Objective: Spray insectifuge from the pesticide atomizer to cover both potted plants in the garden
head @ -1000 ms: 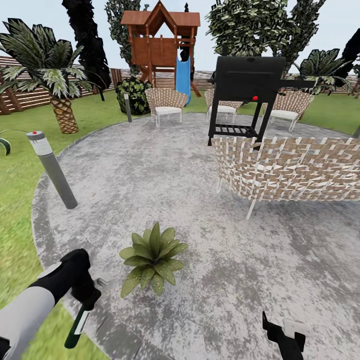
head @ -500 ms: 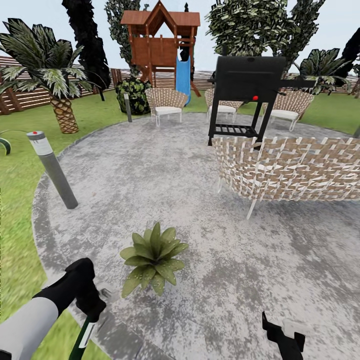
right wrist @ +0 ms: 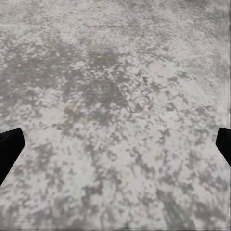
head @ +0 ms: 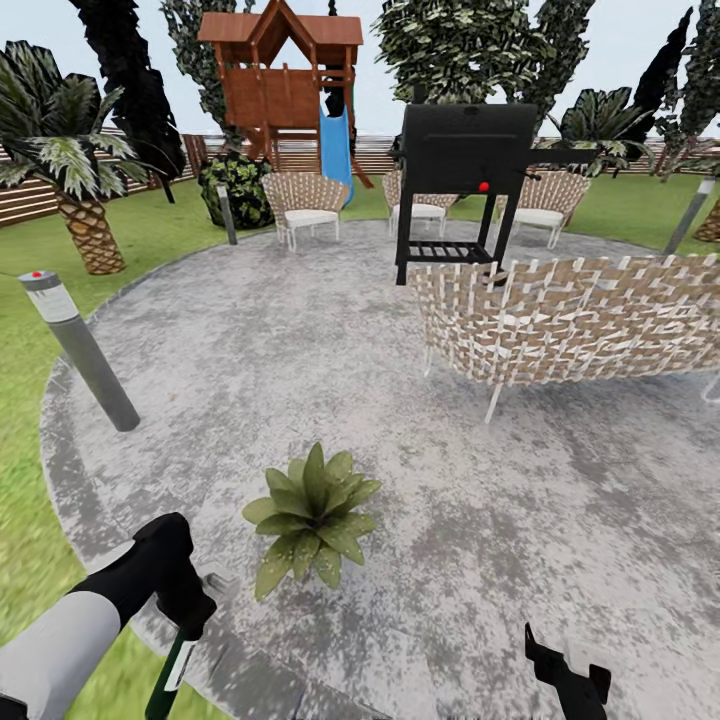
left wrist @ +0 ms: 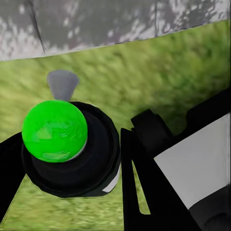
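1. Left gripper (head: 185, 625): black jaws clamped on the pesticide atomizer (head: 168, 680), a slim cylinder w/ white label and dark green end hanging down over the patio edge.
2. Left wrist view: atomizer (left wrist: 67, 144) seen end-on, a glossy bright-green dome in a black round collar, over blurred grass (left wrist: 159, 82).
3. Potted plant (head: 312, 515): low rosette of pointed, speckled green leaves on the mottled grey patio (head: 560, 520), just beside the left gripper.
4. Right gripper (head: 565, 680): jaws spread wide, holding nothing, over bare speckled stone.
5. Woven lattice sofa (head: 570, 325) and boxy black grill (head: 465, 150) well behind.
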Tool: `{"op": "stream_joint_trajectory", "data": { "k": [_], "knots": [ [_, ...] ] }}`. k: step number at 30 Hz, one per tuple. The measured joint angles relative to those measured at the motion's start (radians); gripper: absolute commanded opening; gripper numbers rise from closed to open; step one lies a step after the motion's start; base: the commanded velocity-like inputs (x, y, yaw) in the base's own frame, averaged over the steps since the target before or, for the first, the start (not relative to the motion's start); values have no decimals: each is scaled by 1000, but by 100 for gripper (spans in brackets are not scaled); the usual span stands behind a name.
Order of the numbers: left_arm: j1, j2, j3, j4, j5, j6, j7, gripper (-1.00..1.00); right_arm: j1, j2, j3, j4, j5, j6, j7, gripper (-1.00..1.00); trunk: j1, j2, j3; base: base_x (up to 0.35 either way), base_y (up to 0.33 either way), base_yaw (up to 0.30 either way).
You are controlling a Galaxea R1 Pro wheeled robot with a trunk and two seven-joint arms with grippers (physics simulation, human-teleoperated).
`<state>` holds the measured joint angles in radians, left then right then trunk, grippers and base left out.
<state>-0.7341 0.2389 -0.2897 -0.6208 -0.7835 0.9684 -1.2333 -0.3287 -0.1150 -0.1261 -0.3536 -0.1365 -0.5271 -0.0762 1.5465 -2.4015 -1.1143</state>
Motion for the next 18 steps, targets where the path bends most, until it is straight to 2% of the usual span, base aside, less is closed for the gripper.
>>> {"op": "stream_joint_trajectory", "data": {
  "k": [4, 7, 9, 13, 15, 18],
  "knots": [
    [-15, -31, -5, -1, 2, 0, -23, -100, 0, 0, 0, 0, 0, 0, 0, 100, 0, 0, 0, -10, 14, -126],
    [-64, -45, -10, -2, -4, -2, -105, -100, 0, 0, 0, 0, 0, 0, 0, 100, 0, 0, 0, -1, 2, -21],
    [-106, -45, -32, -1, -15, -3, -164, -100, -1, 0, 0, 0, 0, 0, 0, 100, 0, 0, 0, 0, 0, -5],
    [-148, -36, -98, 2, -35, -3, -201, -100, 0, 0, 0, 0, 0, 0, 0, 100, 0, 0, 0, 0, 0, -1],
    [-150, -33, -105, 9, -36, -6, -204, -100, 0, 0, 0, 0, 0, 0, 0, 100, 0, 0, 0, 0, 0, 0],
    [-142, -24, -109, 17, -37, -79, -223, -100, 0, 0, 0, 0, 0, 0, 0, 100, 0, 0, 0, 0, 0, 0]
  ]
}}
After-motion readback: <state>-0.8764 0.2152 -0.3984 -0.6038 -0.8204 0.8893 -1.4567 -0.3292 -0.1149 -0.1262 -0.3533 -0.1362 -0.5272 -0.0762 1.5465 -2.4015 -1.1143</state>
